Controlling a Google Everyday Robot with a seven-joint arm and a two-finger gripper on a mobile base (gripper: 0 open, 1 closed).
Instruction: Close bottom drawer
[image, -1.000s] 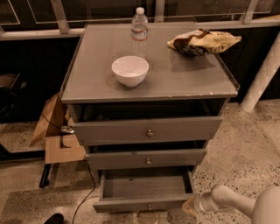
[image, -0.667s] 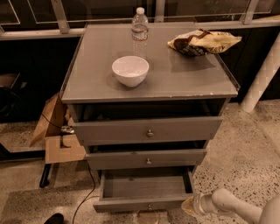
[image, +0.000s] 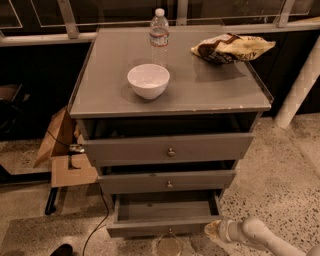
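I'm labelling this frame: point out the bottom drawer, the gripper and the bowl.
bottom drawer (image: 165, 210): camera view, open inside floor.
gripper (image: 212, 229): camera view, tip beside drawer's right front corner.
bowl (image: 148, 79): camera view, its hollow.

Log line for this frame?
bottom drawer: pulled out | gripper: low, beside drawer front's right end | contact: unclear

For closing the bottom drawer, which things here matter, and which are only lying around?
Job: bottom drawer, open; gripper, beside its right front corner.
Lying about: white bowl, water bottle, snack bag on top; cardboard box on the floor.
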